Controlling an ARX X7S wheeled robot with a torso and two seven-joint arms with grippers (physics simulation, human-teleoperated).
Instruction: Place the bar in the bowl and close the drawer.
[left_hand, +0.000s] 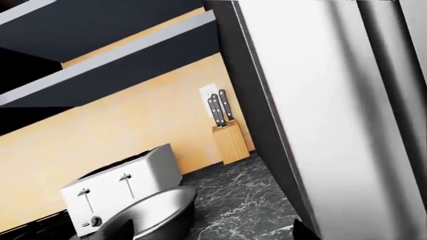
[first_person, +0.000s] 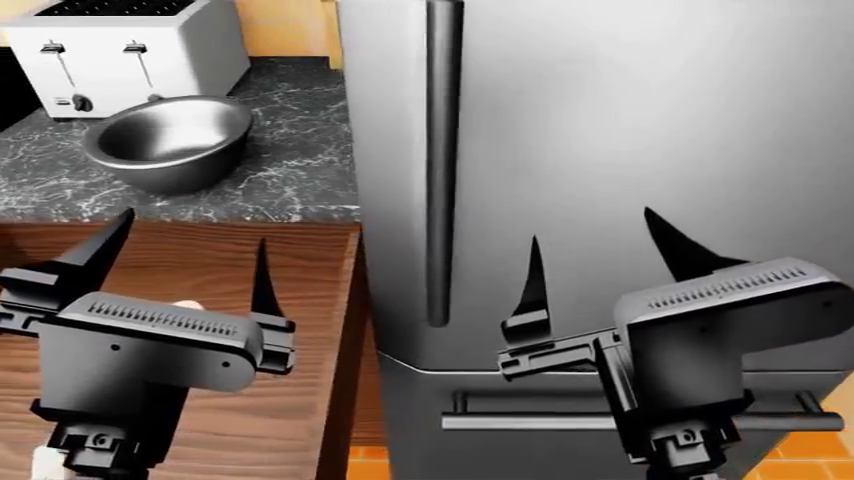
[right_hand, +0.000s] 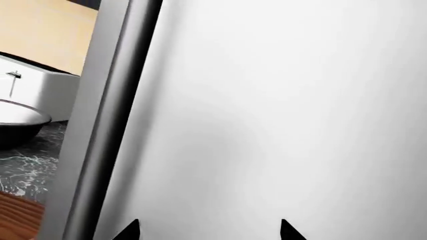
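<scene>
Steel bowl (first_person: 168, 142) sits on marbled counter (first_person: 300, 150) before the toaster (first_person: 127, 52). Left gripper (first_person: 187, 262) and right gripper (first_person: 601, 262) gape, empty. Wood-grain drawer (first_person: 307, 300) is half hidden; a pale sliver there may be the bar.

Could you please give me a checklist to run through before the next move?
1. Left gripper open and empty: ok.
2. Right gripper open and empty: ok.
3. Bowl upright and empty on the counter: ok.
4. Bar located: cannot tell; only a pale bit shows behind the left gripper.
5. Drawer closed: not ok; it stands out from the counter.
6. Right gripper clear of the fridge: cannot tell; it hangs right in front of it.
</scene>
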